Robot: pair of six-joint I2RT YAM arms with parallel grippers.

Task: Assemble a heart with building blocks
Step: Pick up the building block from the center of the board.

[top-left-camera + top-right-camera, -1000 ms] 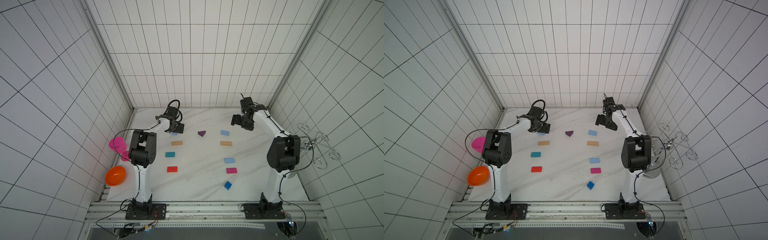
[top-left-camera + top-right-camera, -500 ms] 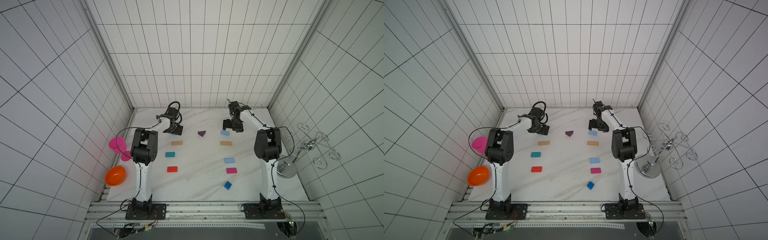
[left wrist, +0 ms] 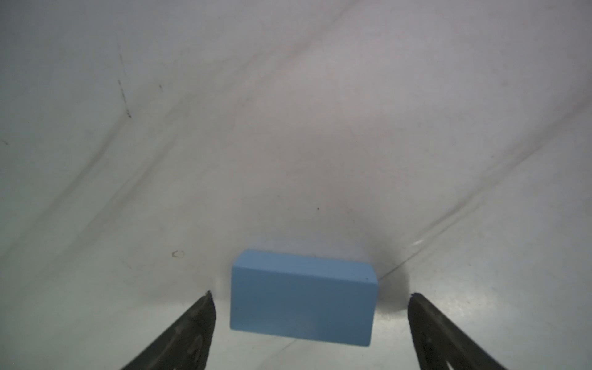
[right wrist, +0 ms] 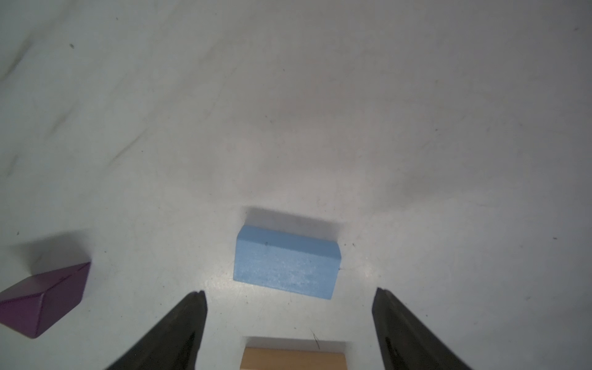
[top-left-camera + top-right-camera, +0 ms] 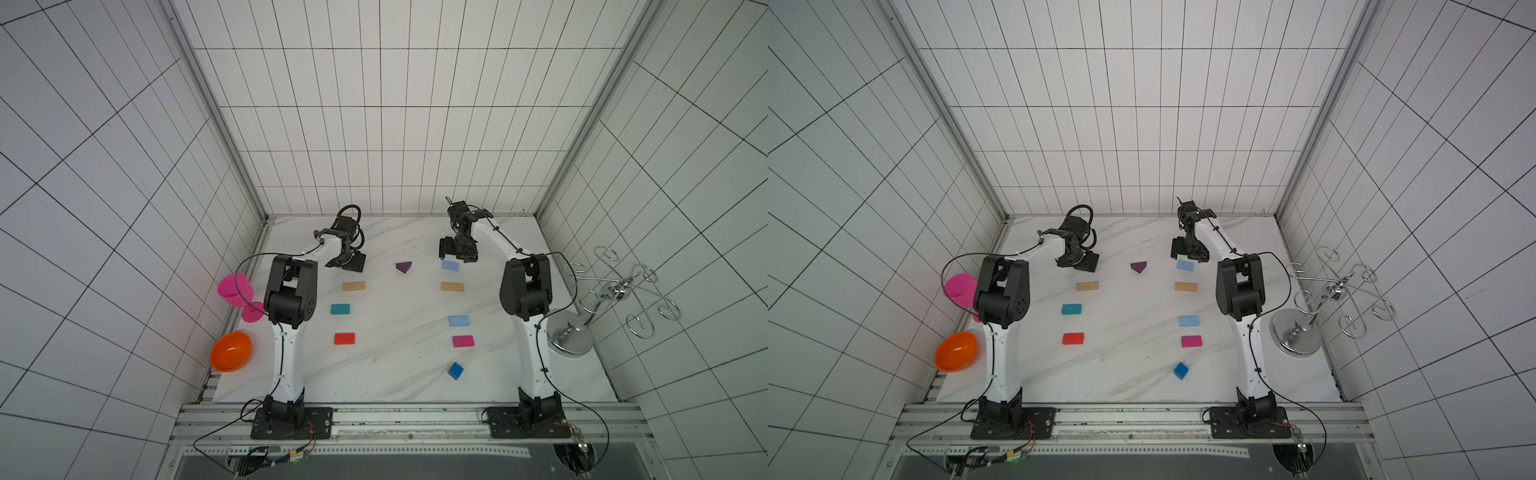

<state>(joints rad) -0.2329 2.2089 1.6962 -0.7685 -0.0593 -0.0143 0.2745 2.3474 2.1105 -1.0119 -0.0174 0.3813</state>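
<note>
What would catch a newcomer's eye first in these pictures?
Bright blocks lie in two loose columns on the white marble table, purple triangle at the far end, blue cube at the near end. At the far end the left gripper stands open astride a light blue block, the right gripper open just short of a second light blue block.

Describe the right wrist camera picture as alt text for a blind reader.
A light blue block lies on the white table just ahead of the open right gripper, untouched. A purple triangle and a tan block lie nearby, partly cut off.
</note>
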